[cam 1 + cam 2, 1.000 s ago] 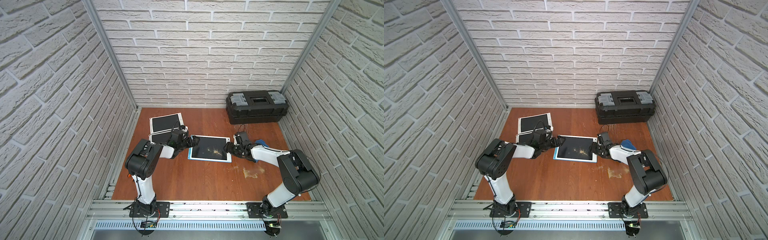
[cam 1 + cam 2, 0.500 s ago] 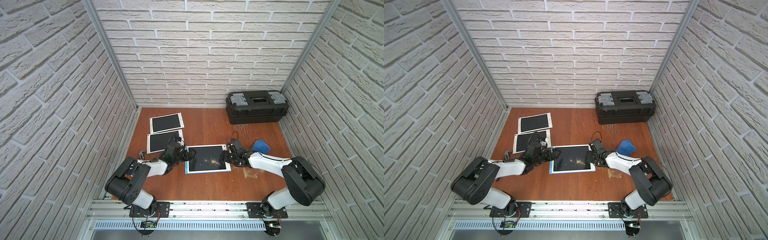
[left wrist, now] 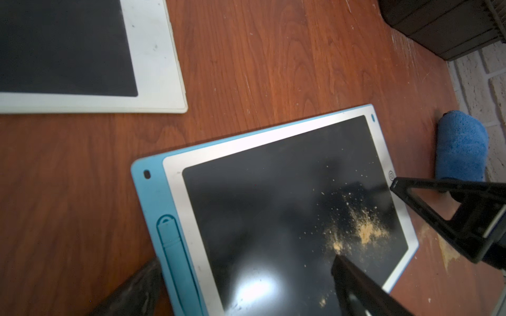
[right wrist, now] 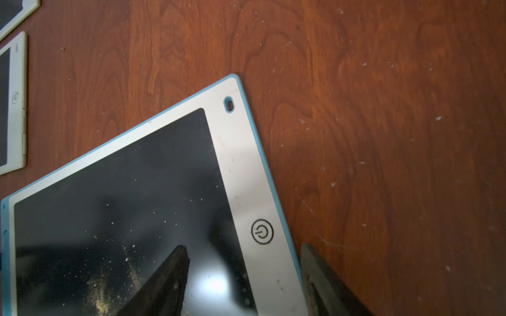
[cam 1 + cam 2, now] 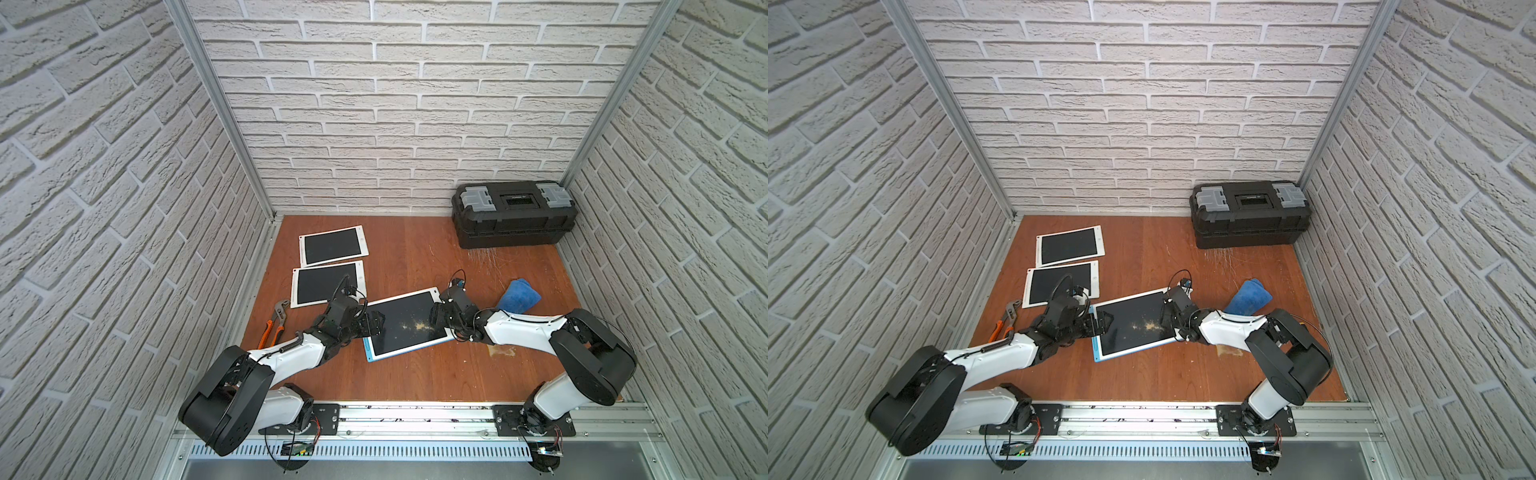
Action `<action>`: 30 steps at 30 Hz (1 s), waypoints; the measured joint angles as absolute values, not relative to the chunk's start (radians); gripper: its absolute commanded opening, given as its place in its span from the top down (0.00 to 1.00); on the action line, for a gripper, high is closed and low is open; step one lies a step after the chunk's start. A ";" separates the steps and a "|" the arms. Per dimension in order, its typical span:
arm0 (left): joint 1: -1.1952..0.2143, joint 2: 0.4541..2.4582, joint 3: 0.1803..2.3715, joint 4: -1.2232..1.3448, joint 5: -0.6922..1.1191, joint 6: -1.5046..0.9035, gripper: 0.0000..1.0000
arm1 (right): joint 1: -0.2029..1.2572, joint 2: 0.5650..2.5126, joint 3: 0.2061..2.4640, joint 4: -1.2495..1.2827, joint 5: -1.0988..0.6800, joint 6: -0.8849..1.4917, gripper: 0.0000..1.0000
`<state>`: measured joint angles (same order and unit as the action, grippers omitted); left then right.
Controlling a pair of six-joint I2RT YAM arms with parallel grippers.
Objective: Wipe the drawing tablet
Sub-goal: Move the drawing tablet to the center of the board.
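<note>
The drawing tablet (image 5: 399, 332) lies flat between 2 grippers: left gripper (image 3: 245, 260) spread astride its stylus edge, right gripper (image 4: 243, 246) spread astride its button edge.

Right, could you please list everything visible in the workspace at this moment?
drawing tablet: one, blue-edged with a black screen, lying askew mid-table between the arms
powder: one patch, yellowish, on the tablet's screen
white tablets: two, black screens, far left of the table
cloth: one, blue, on the table to the tablet's right
toolbox: one, black with grey latches, far right corner
pliers: one, orange handles, by the left edge
stain: one, yellowish, on the table to the tablet's right
table: one, reddish-brown wood
left gripper: one, black, open at the tablet's left end
right gripper: one, black, jaws apart astride the tablet's right edge
</note>
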<state>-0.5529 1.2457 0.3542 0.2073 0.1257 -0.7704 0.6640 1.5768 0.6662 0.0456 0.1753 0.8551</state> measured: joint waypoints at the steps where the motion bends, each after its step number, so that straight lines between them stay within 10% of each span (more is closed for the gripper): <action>1: -0.553 1.236 0.354 0.190 0.122 -0.769 0.02 | 0.672 1.572 0.663 0.045 0.173 0.859 0.34; 16: -0.569 1.264 0.437 0.048 0.125 -0.716 0.02 | 0.707 1.367 0.634 -0.285 -0.023 0.879 0.24; 30: -0.587 1.112 0.650 -0.215 0.053 -0.604 0.02 | -0.116 0.945 0.633 -0.582 -0.022 0.755 0.22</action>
